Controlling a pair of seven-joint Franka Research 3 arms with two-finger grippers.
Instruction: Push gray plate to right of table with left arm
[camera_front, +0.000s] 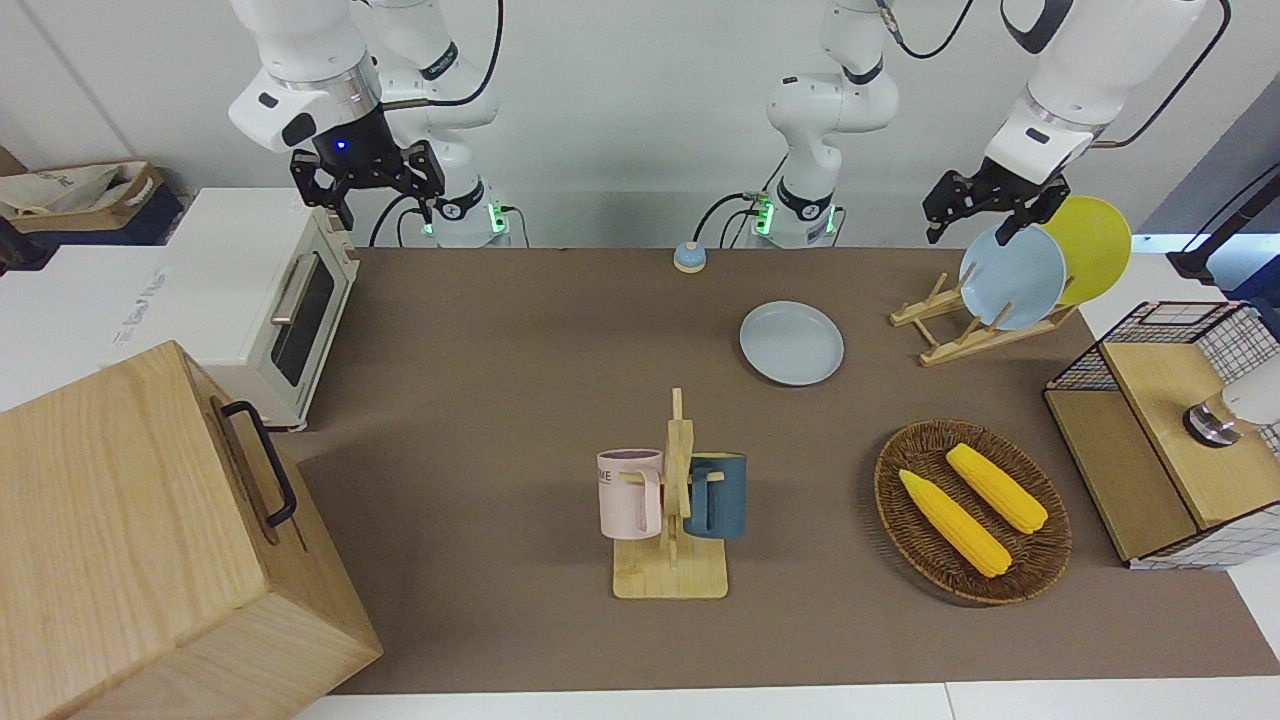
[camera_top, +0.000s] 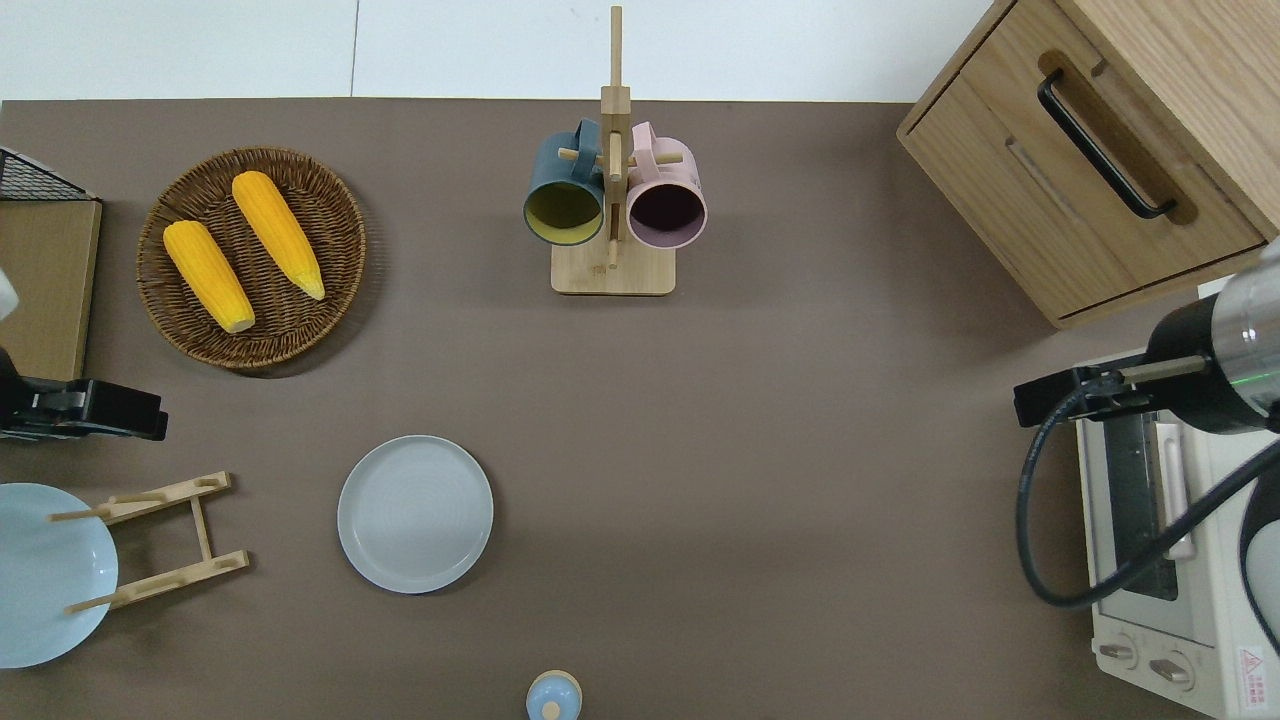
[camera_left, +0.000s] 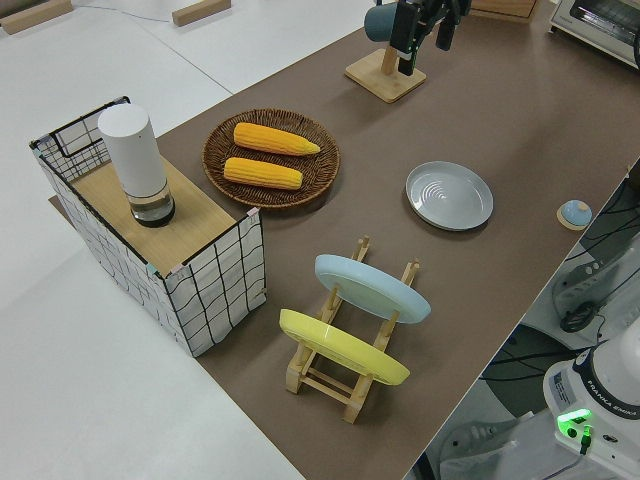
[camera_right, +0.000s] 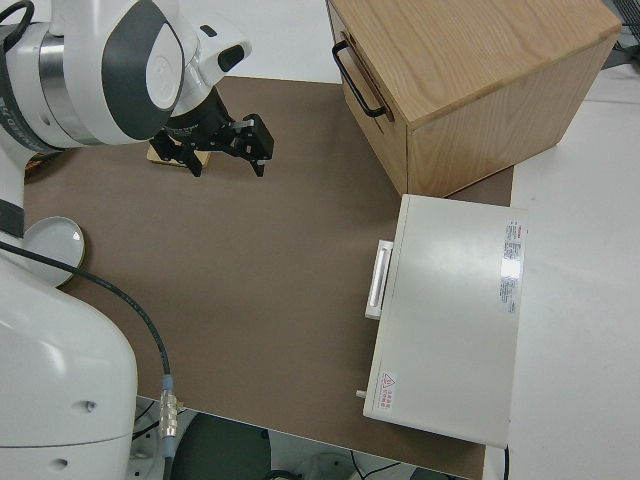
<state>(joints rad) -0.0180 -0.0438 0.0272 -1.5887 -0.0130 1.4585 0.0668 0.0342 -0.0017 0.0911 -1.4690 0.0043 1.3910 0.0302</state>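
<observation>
On the matte brown table (camera_top: 760, 420), toward the left arm's end and fairly near the robots, the round pale gray plate (camera_top: 415, 514) with its low raised rim lies flat beside the wooden plate rack (camera_top: 160, 540) holding a sky-blue plate (camera_top: 45, 570), so as far as I can tell the push hasn't started at all. Nothing is touching it: the left arm's black two-finger gripper (camera_front: 985, 205) hangs up by the rack with fingers spread and empty, well apart from the plate. Pretty much everything's left to do, from dropping down beside the plate to sliding it toward the right arm's end, and that other arm is just parked with its gripper (camera_front: 367, 178) spread too.
</observation>
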